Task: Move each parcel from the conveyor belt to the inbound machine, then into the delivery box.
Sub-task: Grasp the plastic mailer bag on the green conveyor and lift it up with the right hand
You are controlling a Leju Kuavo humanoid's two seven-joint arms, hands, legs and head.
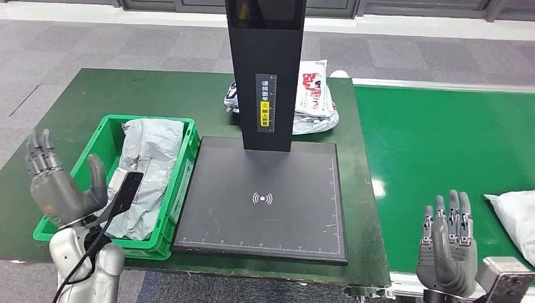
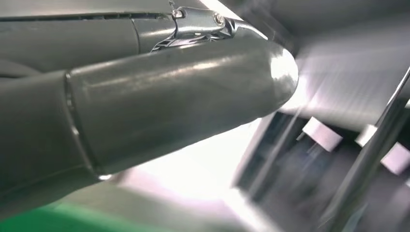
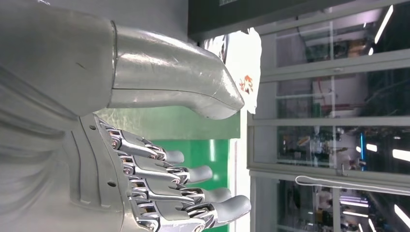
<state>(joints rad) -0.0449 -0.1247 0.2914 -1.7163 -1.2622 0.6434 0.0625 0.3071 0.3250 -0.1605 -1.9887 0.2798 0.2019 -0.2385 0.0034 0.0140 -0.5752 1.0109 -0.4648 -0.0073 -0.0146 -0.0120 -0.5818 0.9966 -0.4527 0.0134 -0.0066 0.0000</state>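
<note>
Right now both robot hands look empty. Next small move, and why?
Probably bring the right robot hand over to the white parcel on the conveyor belt. The scan plate is bare, the green box already holds grey parcels, and that robot hand is open close beside the parcel.

The flat black scanner plate (image 1: 262,202) at centre frame lies bare, open from the front and the right. Behind it the tall black upright post (image 1: 265,69) blocks passage. Crumpled grey bags crowd the green plastic crate (image 1: 180,189) at left.
</note>
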